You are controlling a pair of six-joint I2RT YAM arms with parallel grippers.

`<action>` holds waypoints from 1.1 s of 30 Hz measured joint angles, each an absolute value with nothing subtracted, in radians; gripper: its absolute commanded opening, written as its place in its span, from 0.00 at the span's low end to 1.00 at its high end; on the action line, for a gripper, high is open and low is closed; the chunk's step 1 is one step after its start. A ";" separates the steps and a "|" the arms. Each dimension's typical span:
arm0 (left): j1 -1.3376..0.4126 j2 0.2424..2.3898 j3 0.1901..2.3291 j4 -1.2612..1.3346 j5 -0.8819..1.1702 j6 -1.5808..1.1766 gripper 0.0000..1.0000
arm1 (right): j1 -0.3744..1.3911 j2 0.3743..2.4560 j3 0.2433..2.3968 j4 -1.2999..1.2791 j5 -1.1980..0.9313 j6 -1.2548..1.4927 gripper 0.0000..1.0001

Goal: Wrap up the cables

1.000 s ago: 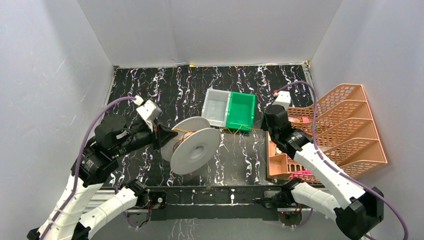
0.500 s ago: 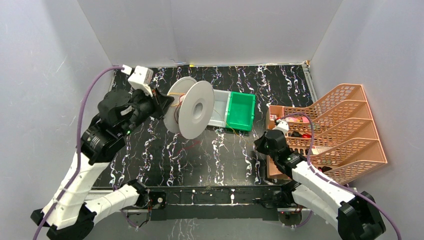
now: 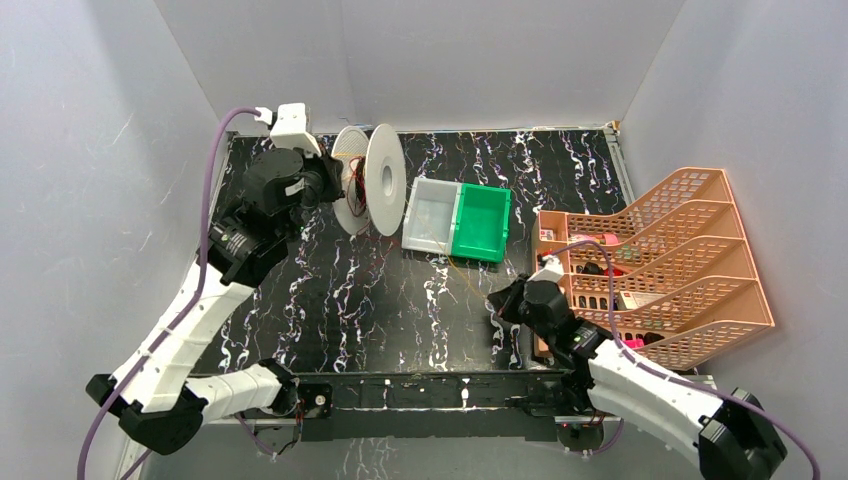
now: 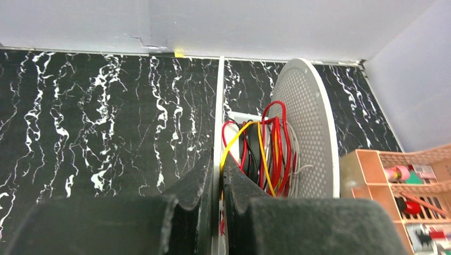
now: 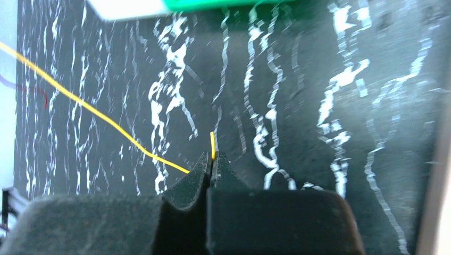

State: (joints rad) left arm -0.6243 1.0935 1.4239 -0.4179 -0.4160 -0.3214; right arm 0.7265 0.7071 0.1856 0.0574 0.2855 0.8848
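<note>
We see the left end effector [image 4: 217, 175] near the far-left corner of the bench [image 3: 380, 300], its two fingers pressed together on the thin near flange of the white spool [image 3: 385, 180]. The spool hangs in this grip with both flanges upright, just left of the clear bin [image 3: 432, 216] and the green bin [image 3: 482, 222], which sit side by side towards the far edge. In the left wrist view, loops of red cable [image 4: 277, 151] and a strand of yellow cable [image 4: 232, 139] lie loosely bunched on the hub between the flanges, against the perforated far flange.

The right end effector [image 5: 211, 162] is low over the bench towards the near-right corner, just beside the orange file rack [image 3: 680, 260] along the right edge. Its fingers are pinched shut on the yellow cable: a short tip pokes out just past the fingertips, and the rest runs off across the dark marbled surface towards the bins. In the top view we can follow that thin line from the right end effector as far as the near edge of the bins; past there it runs on faintly across the clear bin towards the spool.
</note>
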 measured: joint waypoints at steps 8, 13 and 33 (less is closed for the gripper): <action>-0.624 1.177 1.438 -0.347 -0.487 -0.301 0.00 | 1.076 0.809 0.210 0.102 0.472 0.913 0.00; -0.624 1.236 1.438 -0.313 -0.519 -0.243 0.00 | 1.262 0.900 0.344 0.097 0.619 0.875 0.00; -0.624 1.331 1.260 -0.300 -0.530 -0.145 0.00 | 1.720 1.122 0.959 0.142 1.016 0.340 0.00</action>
